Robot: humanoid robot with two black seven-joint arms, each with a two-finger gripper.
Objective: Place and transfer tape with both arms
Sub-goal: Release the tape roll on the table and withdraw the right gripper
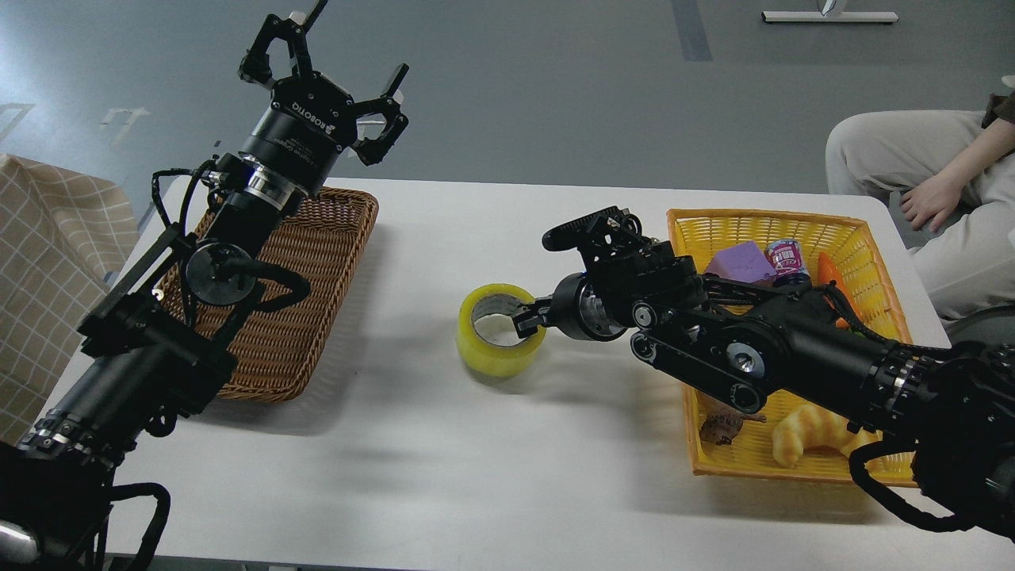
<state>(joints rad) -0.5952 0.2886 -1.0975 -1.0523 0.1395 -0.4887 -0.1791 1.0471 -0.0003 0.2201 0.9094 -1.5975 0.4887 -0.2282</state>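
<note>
**benchbot_dan:** So where's the tape (500, 330) at right now?

**wristcam_jo:** Sitting on or just above the white tabletop (444, 444), roughly mid-table, between the wicker basket (309, 262) and the yellow basket (880, 262). Can't tell if its bottom edge actually touches down. The right tool (530, 316) is clamped on the roll's wall nearest the yellow basket, one finger inside the core, the other outside.

**benchbot_dan:** So how far along is it?

**wristcam_jo:** I'd say about halfway. The roll is out of the yellow basket and at the drop spot, but not released. What's left, I reckon: let go, pull the right arm away, then the left side picks it up and carries it on, probably to the wicker basket.

**benchbot_dan:** And the left one?

**wristcam_jo:** Left tool (333, 83) is up high, well away from the tape, past the wicker basket's far end. Fingers spread wide, holding nothing.
</note>
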